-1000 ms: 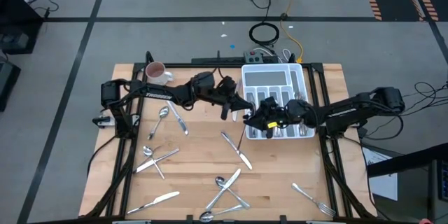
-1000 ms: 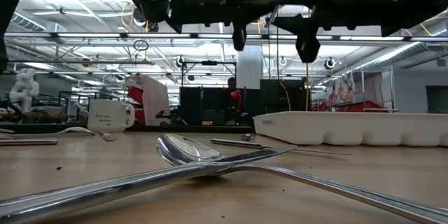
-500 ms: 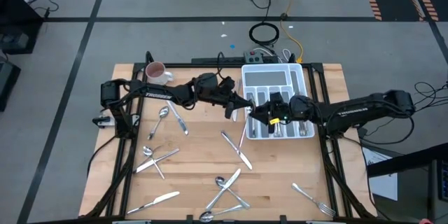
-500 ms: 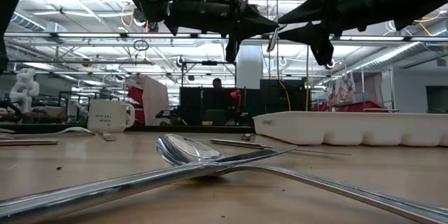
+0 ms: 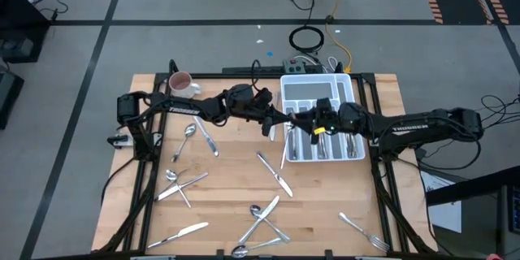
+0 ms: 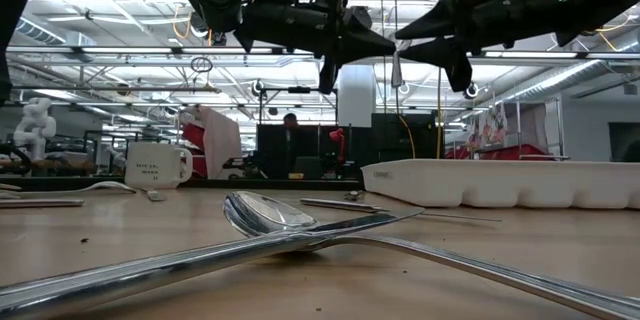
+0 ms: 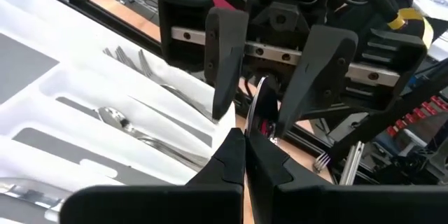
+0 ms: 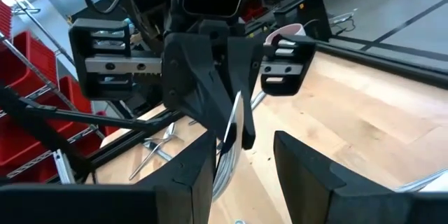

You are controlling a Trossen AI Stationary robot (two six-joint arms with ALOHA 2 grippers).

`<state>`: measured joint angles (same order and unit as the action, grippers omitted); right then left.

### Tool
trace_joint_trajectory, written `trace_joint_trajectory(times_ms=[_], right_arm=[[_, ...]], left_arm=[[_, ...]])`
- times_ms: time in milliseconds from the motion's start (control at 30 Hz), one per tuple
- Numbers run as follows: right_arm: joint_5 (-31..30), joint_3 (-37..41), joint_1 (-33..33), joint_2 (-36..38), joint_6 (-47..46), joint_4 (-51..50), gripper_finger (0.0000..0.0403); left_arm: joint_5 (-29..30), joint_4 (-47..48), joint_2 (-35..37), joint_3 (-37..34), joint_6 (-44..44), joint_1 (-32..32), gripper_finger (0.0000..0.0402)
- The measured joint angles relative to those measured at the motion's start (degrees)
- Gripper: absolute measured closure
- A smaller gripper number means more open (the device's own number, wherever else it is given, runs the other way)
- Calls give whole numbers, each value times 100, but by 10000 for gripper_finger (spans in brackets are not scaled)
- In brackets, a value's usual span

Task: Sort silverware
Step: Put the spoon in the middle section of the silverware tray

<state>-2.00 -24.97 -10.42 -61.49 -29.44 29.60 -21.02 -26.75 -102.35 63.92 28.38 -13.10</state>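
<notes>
Since a second earlier the right end effector (image 5: 311,122) had travelled from the lower left corner of the white cutlery tray (image 5: 323,89) up along its left edge, to meet the left end effector (image 5: 274,123) over that edge, near the centre of the high view; the left one had barely shifted; a person in the room behind (image 6: 290,125) had drifted leftward in the low view.

Between the two end effectors hung one piece of silverware, a knife (image 7: 260,108), high above the surface (image 5: 227,187); the left end effector was closed tight on one end of it, fingers (image 7: 227,161) pinched together; the right end effector stood part open, its fingers (image 8: 301,164) on either side of the blade (image 8: 234,120), and whether they touched it I could not tell; in the low view the knife (image 6: 396,68) showed as a thin sliver between the two dark heads.

More forks and spoons lay in the tray's slots (image 7: 140,136); loose pieces were scattered over the lower half of the surface: a knife near centre (image 5: 275,174), crossed pieces at lower centre (image 5: 264,215), a fork at lower right (image 5: 363,232), a knife at lower left (image 5: 180,234); a mug (image 5: 180,85) stood at upper left.
</notes>
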Motion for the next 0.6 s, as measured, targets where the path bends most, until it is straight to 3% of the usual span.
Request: trace_joint_trajectory(times_ms=[200,467,600], right_arm=[[206,0,-107,0,33,24,279],[246,-4,-119,0,216,23,385],[167,-4,-121,0,273,3,398]], left_arm=[[4,30,0,0,0,1,401],[22,50,-2,-2,-5,11,401],[70,52,-2,-7,117,27,394]])
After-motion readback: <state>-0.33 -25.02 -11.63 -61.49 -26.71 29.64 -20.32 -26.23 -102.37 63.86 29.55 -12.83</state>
